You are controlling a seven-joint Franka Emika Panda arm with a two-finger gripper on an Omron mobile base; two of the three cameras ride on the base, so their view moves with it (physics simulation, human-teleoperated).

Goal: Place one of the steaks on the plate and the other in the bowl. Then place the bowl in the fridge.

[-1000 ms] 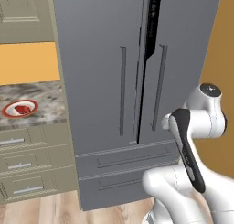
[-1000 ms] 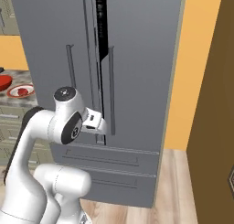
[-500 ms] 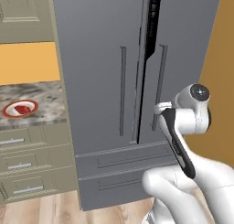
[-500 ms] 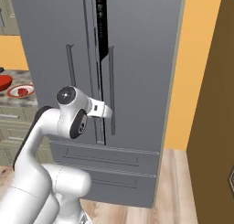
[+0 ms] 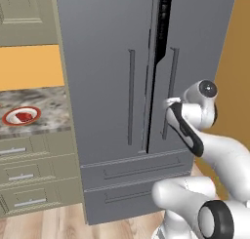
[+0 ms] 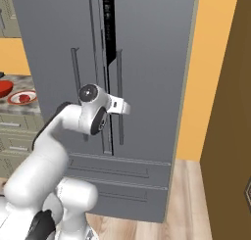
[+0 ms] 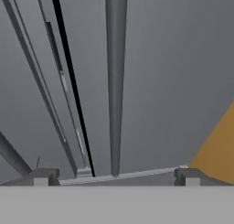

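The grey fridge (image 5: 112,62) (image 6: 157,62) stands right in front of me, its doors shut with a black control panel between them at the top. My gripper (image 5: 169,104) (image 6: 126,107) (image 7: 115,177) is open at the right door's vertical handle (image 7: 115,81) (image 6: 119,97); in the hand view the bar runs between the two fingertips. On the counter to the left a steak (image 5: 23,117) lies on the red-rimmed plate (image 5: 10,119) (image 6: 22,97). The red bowl (image 6: 4,87) sits behind the plate at the view's edge; its contents are hidden.
A granite counter (image 5: 49,106) with beige drawers (image 5: 29,174) adjoins the fridge on the left, with upper cabinets (image 5: 24,13) above. The fridge has two lower drawers (image 5: 132,184). An orange wall (image 6: 215,87) and a dark brown panel (image 6: 235,136) stand to the right.
The hand has risen and moved in toward the right door handle. The gripper stayed open. The fridge doors and the counter things have not moved.
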